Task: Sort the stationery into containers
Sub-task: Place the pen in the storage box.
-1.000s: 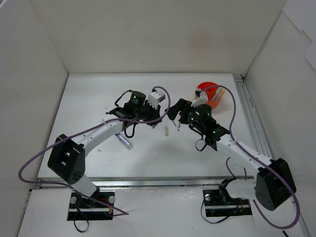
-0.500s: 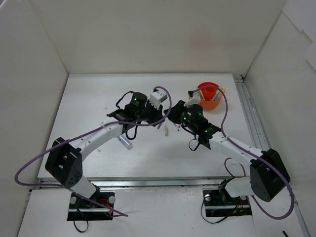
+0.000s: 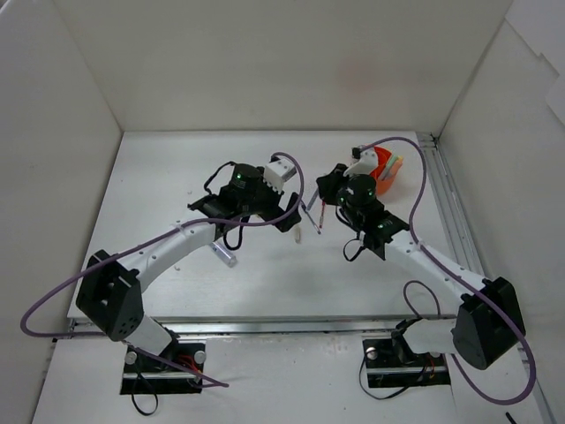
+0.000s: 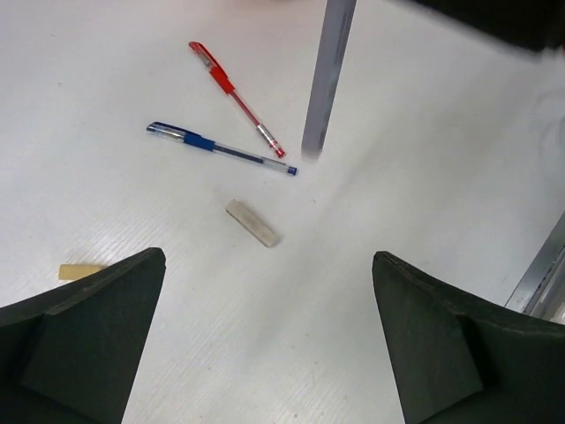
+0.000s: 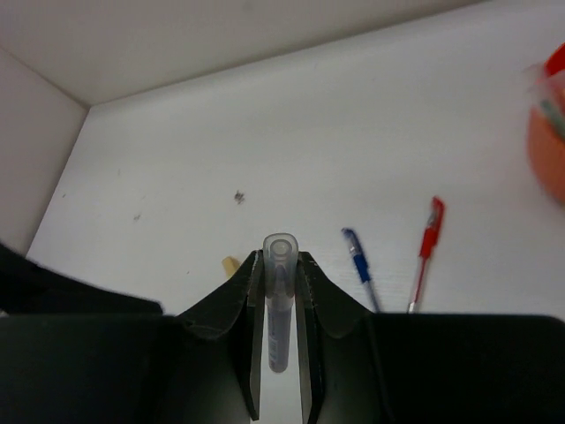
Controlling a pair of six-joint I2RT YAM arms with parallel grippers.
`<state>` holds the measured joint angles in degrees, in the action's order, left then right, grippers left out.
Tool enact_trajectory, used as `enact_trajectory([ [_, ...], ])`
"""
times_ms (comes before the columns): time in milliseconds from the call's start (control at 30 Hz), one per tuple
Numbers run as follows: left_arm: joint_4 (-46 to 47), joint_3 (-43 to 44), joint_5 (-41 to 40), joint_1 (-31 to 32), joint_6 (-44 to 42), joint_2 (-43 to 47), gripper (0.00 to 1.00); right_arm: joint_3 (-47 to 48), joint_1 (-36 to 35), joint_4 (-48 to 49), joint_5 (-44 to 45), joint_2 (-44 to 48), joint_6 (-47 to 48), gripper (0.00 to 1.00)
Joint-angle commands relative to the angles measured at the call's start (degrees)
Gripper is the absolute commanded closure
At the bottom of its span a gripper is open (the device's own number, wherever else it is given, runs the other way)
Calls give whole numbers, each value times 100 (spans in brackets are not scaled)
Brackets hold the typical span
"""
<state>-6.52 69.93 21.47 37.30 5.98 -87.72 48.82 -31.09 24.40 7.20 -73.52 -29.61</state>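
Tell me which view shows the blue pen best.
Left wrist: the whole blue pen lies unobstructed. Right wrist hides one end behind the right hand. Top external leaves it too small to make out.

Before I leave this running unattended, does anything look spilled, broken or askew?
Nothing stands out. The right gripper is shut on a clear pen, held straight. A red pen, a blue pen and a beige stub lie loose on the table, intact.

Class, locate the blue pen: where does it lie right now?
In the left wrist view the blue pen lies flat on the table, left of centre, between the red pen above and a beige stub below.
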Motion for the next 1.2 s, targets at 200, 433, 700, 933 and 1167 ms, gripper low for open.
enact_trajectory([
  [200,204,-726,-451,-899,272,1433,0,1409,1192,91,687,-382,2368,100],
  [433,-77,-885,-503,-1436,588,1574,0,2184,1720,-67,193,-1488,3188,100],
  [700,-77,-1139,-864,-1673,879,1434,0,2650,1878,-191,466,-2359,3655,100],
  [933,-51,-1078,-829,-1726,949,1310,0,2598,2001,328,414,-2676,3813,100],
  [1167,-51,-1104,-759,-1726,958,1293,0,2483,2072,794,291,-2519,3822,100],
])
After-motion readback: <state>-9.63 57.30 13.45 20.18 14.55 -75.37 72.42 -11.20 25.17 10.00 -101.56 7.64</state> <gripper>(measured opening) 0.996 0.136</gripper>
